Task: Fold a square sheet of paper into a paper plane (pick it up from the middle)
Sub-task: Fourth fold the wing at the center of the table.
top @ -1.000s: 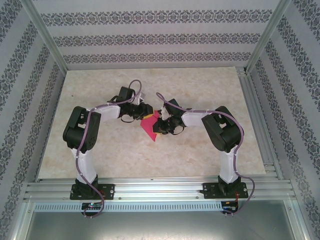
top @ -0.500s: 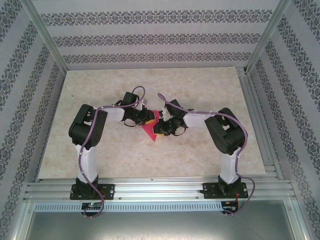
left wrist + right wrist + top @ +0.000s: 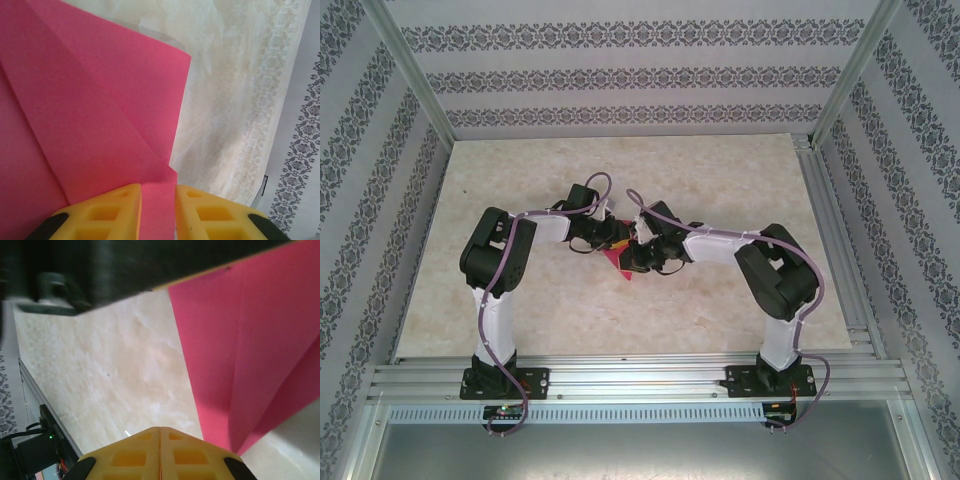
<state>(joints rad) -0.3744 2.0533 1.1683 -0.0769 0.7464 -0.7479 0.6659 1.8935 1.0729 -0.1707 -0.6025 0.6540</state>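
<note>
- Over the middle of the pale marbled tabletop (image 3: 740, 180), seen from above, both arms bend inward and meet. The left gripper (image 3: 615, 240) and the right gripper (image 3: 640, 254) sit just beside each other over a thin, creased, magenta-pink sheet of paper (image 3: 622, 264). One pointed corner of it pokes out toward the near edge. From up here I cannot tell how either pair of jaws stands.
- Down at the left wrist, two yellow plastic fingers (image 3: 115, 212) sit at the bottom of the picture, parted by a narrow gap, and the pink sheet shows right through that gap. The sheet spreads up and to the left, with a crease running diagonally across it. Its straight edge on the right gives way to bare tabletop. Whether the fingers touch the paper or hang just above it, I cannot tell. A grey floral-patterned wall (image 3: 305, 140) stands at the far right.
- Across at the right wrist, the yellow fingers (image 3: 130, 457) are pressed flat together, with no gap and nothing between them. The pink sheet lies on the right of the picture, and its folded layers narrow to a point just beside those fingers. A dark, blurred shape (image 3: 125, 270) crosses the top and meets the sheet's upper edge.
</note>
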